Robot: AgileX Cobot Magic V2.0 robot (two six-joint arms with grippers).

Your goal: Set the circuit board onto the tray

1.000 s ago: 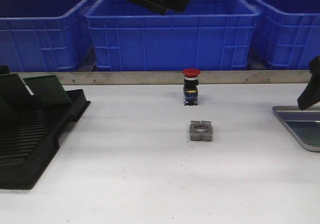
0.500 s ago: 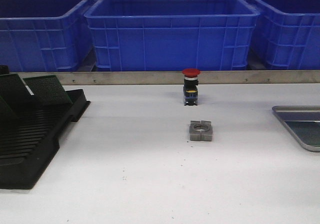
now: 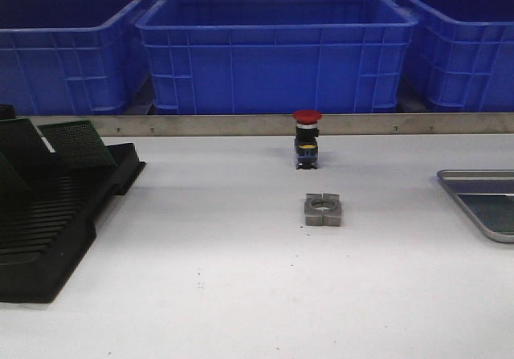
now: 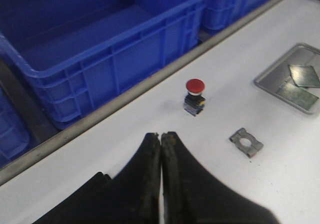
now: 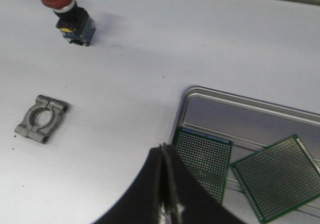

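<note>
The grey metal tray (image 3: 462, 184) lies at the table's right edge, partly cut off in the front view. In the right wrist view the tray (image 5: 240, 111) holds two green perforated circuit boards, one (image 5: 205, 156) next to my fingers and one (image 5: 277, 176) beside it. Both boards also show in the left wrist view (image 4: 300, 83). More green circuit boards (image 3: 76, 144) lean in the black slotted rack (image 3: 48, 230) at the left. My left gripper (image 4: 160, 135) is shut and empty, high over the table. My right gripper (image 5: 163, 146) is shut and empty off the tray's near side.
A red-capped push button (image 3: 307, 138) stands mid-table near the back. A small grey metal clamp block (image 3: 323, 210) lies in front of it. Big blue plastic crates (image 3: 273, 50) line the back behind a metal rail (image 3: 241, 124).
Earlier the left arm showed at the top and the right gripper at the right edge over the tray in the front view. Both have left that view.
</note>
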